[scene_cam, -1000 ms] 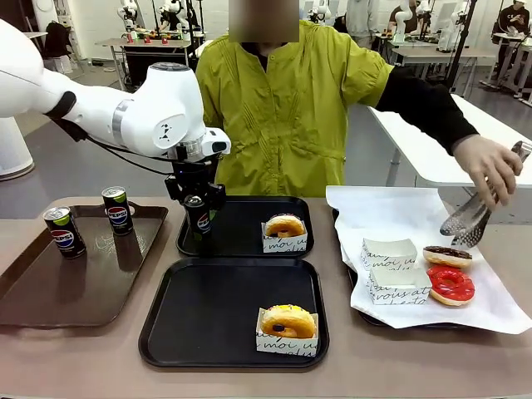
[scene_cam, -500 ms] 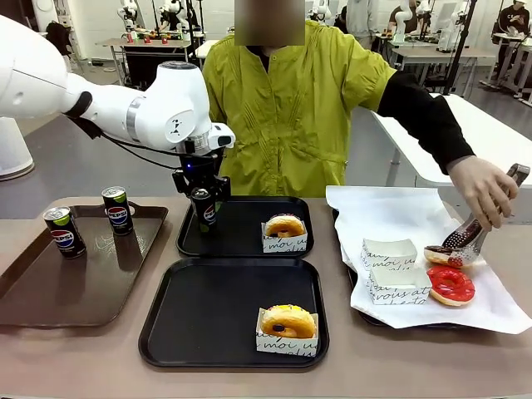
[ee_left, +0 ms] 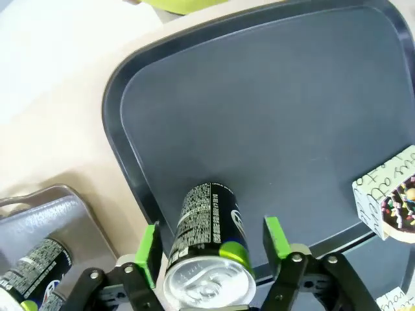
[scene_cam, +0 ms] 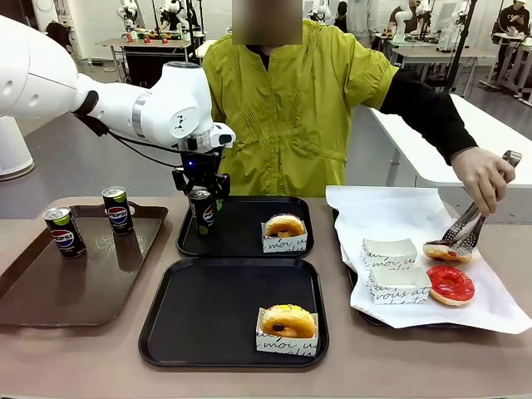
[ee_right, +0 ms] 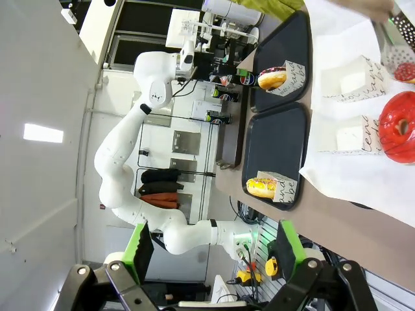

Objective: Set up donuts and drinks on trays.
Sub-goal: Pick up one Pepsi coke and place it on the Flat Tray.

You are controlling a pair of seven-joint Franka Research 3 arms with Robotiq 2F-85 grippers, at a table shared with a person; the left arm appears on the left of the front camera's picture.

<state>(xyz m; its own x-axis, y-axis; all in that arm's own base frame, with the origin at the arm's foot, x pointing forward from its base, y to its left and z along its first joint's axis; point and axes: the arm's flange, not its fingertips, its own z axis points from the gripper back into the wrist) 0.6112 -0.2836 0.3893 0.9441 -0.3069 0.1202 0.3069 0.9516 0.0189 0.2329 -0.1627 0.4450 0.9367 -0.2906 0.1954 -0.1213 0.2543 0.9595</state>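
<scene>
Pepsi can point(scene_cam: 202, 214) stands upright on the far black tray point(scene_cam: 241, 243), at its left edge close to the near-left corner.

Left gripper point(ee_left: 212, 243) sits directly over it, one finger down each side of the can's upper half. The jaws are spread. In the left wrist view a sliver of gap shows between each green pad point(ee_left: 150, 251) and the can wall, so the can is bracketed but not clamped.

Same tray, right half: sprinkled donut point(scene_cam: 285, 224) in a lettered paper holder.

Near black tray point(scene_cam: 212, 320) lies just in front. A yellow-iced donut point(scene_cam: 288, 319) in its holder is at the near-right corner.

Brown tray point(scene_cam: 50, 295) is at the worktop's left end. On its far part stand a second can point(scene_cam: 117, 209) and a third can point(scene_cam: 64, 231), both upright.

White paper point(scene_cam: 374, 208) covers the worktop's right end. It carries two empty holders point(scene_cam: 389, 253), a red donut point(scene_cam: 450, 283) and a chocolate donut point(scene_cam: 443, 250). The person's hand point(scene_cam: 484, 173) holds tongs point(scene_cam: 465, 229) with their tips at the chocolate donut.

Right gripper point(ee_right: 211, 249) is raised off to the side, jaws wide apart with nothing between them.
</scene>
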